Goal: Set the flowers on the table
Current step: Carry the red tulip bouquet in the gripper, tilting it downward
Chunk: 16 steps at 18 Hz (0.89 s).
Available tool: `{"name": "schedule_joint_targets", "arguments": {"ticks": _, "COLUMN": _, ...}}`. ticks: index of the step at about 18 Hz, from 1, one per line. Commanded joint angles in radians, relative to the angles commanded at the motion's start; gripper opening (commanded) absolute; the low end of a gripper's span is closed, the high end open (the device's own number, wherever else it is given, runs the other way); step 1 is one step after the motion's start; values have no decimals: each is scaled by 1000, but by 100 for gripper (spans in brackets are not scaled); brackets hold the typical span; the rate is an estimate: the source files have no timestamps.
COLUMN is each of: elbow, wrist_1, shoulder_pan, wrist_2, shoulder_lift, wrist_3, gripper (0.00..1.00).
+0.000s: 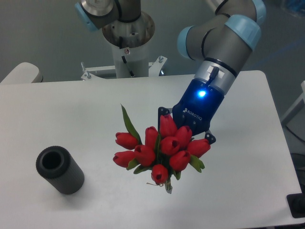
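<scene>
The flowers [159,148], red tulip heads bunched toward the camera, sit in the gripper [183,130] over the middle of the table [71,109], its fingers apparently pinching the stems behind the blooms (the contact itself is hidden), and whether the bunch already touches the surface I cannot tell. To do this well, I judge the arm should lower until stems and leaves rest flat, then release gently. The white tabletop looks smooth, with a dark ribbed cylinder [59,170] well apart to the left and a pale rounded shape [21,72] beyond the far corner
</scene>
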Motion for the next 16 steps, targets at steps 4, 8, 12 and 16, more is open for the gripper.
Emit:
{"name": "schedule_joint_targets", "arguments": {"ticks": 4, "elbow": -26, "wrist_1": 0, "shoulder_pan": 0, "wrist_2": 2, "shoulder_lift": 12, "wrist_3": 28, "gripper": 30}}
{"name": "schedule_joint_targets", "arguments": {"ticks": 8, "elbow": -25, "wrist_1": 0, "shoulder_pan": 12, "wrist_2": 2, "shoulder_lift": 20, "wrist_3": 28, "gripper": 30}}
{"name": "schedule_joint_targets", "arguments": {"ticks": 12, "elbow": -22, "wrist_1": 0, "shoulder_pan": 12, "wrist_2": 23, "shoulder_lift": 20, "wrist_3": 28, "gripper": 30}}
{"name": "schedule_joint_targets", "arguments": {"ticks": 16, "elbow": -37, "wrist_1": -2, "shoulder_pan": 15, "wrist_2": 116, "shoulder_lift": 40, "wrist_3": 71, "gripper": 30}}
